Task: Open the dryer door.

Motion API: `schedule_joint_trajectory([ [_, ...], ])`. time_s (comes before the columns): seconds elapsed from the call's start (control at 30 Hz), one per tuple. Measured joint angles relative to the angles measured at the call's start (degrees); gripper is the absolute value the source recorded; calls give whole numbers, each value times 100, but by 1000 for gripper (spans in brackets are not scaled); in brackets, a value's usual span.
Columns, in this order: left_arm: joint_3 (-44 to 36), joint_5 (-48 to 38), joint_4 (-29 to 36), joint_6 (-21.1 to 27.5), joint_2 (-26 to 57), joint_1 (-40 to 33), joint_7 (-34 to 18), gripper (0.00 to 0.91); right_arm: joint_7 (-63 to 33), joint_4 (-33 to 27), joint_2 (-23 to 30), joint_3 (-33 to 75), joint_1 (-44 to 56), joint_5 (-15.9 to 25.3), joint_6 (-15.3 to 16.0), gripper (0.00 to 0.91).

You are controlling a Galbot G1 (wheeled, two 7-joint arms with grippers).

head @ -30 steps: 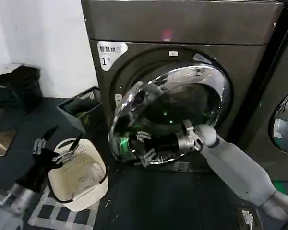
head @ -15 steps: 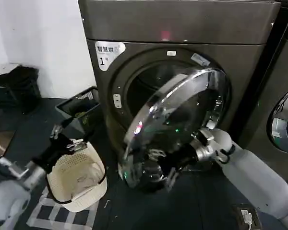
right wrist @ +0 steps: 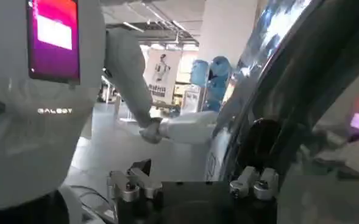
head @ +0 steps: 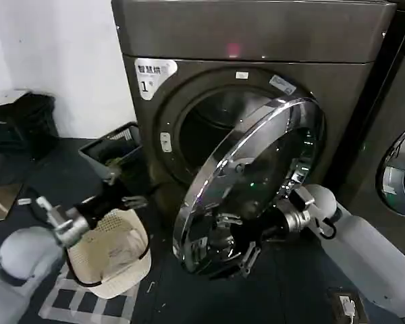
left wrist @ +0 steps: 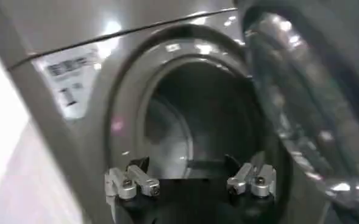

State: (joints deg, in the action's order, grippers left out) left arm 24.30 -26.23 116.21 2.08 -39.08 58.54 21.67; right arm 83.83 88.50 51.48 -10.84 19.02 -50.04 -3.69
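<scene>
Dryer door (head: 250,182) ajar; left wrist view shows drum, seemingly empty.

Both claws — left (head: 118,192), right (head: 235,244) — spread

We are in a laundry room, seemingly a shared or demonstration one. The dryer (head: 256,101), a dark front-loader labelled "1", stands beside a second similar machine (head: 398,135) against a white wall (head: 61,61). A cream laundry basket (head: 115,253) and a dark bin (head: 111,155) sit on the dark floor (head: 209,290). The right wrist view shows an open hall with a column (right wrist: 225,30) and a poster (right wrist: 161,76).
</scene>
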Motion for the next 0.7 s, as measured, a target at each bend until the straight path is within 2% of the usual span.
schedule_joint_trajectory([
  [0.23, -548, -28, -39, -16, 68, -440, 108, 907, -14, -538, -24, 155, 47, 56, -54, 907],
  [0.7, -929, -3, -79, -49, -12, -745, 151, 907, -88, -531, -252, 417, 287, 32, 10, 907],
])
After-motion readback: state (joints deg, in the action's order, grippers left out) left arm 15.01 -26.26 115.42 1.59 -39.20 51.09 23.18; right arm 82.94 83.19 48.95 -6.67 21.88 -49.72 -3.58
